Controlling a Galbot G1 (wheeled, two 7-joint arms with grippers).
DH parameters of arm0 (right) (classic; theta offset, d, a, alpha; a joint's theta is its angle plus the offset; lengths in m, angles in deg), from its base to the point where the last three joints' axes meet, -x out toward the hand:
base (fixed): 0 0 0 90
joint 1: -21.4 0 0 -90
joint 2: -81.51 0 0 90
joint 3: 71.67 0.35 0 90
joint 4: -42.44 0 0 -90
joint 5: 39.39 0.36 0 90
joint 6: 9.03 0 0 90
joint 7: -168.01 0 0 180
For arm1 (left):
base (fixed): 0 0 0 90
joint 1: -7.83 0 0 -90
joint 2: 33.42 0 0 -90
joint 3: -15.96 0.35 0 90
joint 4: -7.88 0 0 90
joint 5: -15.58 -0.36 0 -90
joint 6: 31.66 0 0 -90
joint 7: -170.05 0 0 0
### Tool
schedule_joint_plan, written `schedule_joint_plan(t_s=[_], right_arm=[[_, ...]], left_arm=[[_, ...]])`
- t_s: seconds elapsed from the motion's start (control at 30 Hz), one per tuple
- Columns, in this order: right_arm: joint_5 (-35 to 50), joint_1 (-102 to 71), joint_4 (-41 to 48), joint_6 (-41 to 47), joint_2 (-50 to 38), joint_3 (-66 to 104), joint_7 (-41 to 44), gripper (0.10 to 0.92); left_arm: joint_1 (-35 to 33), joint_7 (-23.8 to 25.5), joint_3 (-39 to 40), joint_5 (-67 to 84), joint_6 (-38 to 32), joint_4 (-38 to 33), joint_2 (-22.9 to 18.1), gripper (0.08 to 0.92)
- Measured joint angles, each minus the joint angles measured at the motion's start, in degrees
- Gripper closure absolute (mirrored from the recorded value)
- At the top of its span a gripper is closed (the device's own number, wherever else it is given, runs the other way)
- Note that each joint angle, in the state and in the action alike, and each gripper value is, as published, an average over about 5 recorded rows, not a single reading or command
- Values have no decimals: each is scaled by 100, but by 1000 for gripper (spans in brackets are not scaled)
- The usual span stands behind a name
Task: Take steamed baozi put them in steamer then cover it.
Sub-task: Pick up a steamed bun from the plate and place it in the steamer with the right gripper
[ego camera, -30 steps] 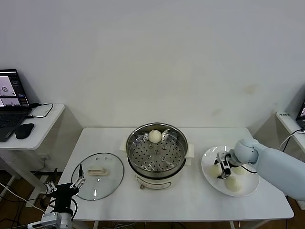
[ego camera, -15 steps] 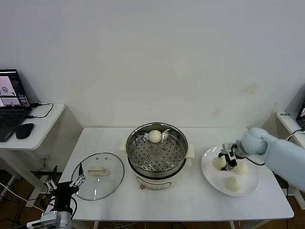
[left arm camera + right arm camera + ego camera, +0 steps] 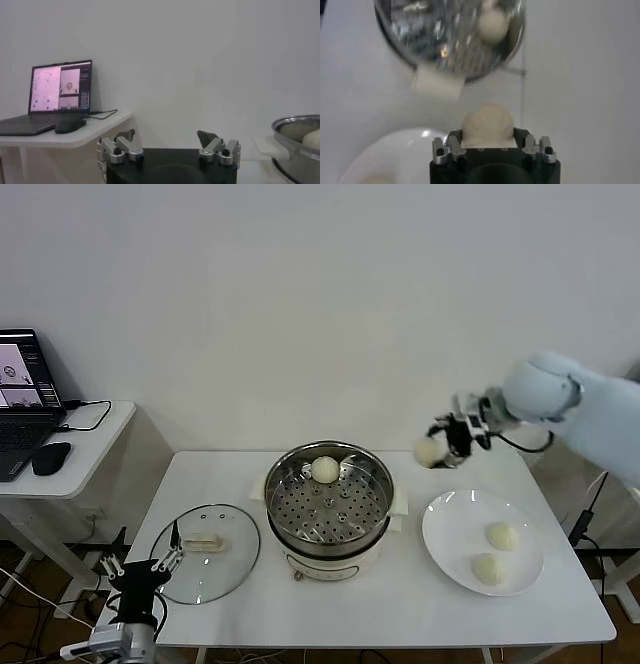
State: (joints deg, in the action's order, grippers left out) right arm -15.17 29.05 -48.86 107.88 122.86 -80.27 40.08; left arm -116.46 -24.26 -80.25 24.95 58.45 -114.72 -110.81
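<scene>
My right gripper (image 3: 441, 443) is shut on a cream-white baozi (image 3: 428, 451) and holds it high in the air, right of the steamer (image 3: 329, 502) and behind the plate. In the right wrist view the bun (image 3: 487, 121) sits between the fingers, with the steamer (image 3: 451, 35) beyond it. One baozi (image 3: 325, 469) lies on the perforated tray at the steamer's back. Two more baozi (image 3: 502, 535) (image 3: 488, 569) lie on the white plate (image 3: 450, 529). The glass cover (image 3: 205, 552) lies flat on the table left of the steamer. My left gripper (image 3: 140, 569) is open, high over the table's front left edge.
A side table at the far left carries a laptop (image 3: 22, 389) and a mouse (image 3: 50, 456); they also show in the left wrist view, the laptop (image 3: 60, 89) behind my left gripper (image 3: 166, 145). The steamer's rim (image 3: 300, 131) shows at that view's edge.
My right gripper has closed on a baozi on the plate, lifted it and carried it up and back toward the steamer. Two buns are left on the plate. The left arm has barely moved.
</scene>
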Motion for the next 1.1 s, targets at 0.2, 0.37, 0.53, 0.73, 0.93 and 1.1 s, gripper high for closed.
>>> schedule_joint_plan(t_s=[0.2,0.37,0.53,0.73,0.93,1.1], right_arm=[[586,-14,141,464,816,-181,-410,386],[912,-248,398,817,1410,-203,-713,387],[1070,-544,643,1065,1864,-204,-956,387],[1098,-920,906,1229,2257,-137,-1179,385],[1078,-1243,1143,1309,2560,-47,-1366,381],[1107,-1416,1331,1355,2759,1,-1477,381]], left_arm=[[-2,-8,-65,-12,-16,11,-15,177],[-25,-15,-98,-18,-28,-18,-38,177],[-51,-16,-107,-49,-42,-37,-54,177],[-73,-15,-114,-63,-55,-59,-64,177],[-75,-21,-116,-74,-103,-17,-73,177],[-75,-26,-109,-91,-142,21,-85,177]])
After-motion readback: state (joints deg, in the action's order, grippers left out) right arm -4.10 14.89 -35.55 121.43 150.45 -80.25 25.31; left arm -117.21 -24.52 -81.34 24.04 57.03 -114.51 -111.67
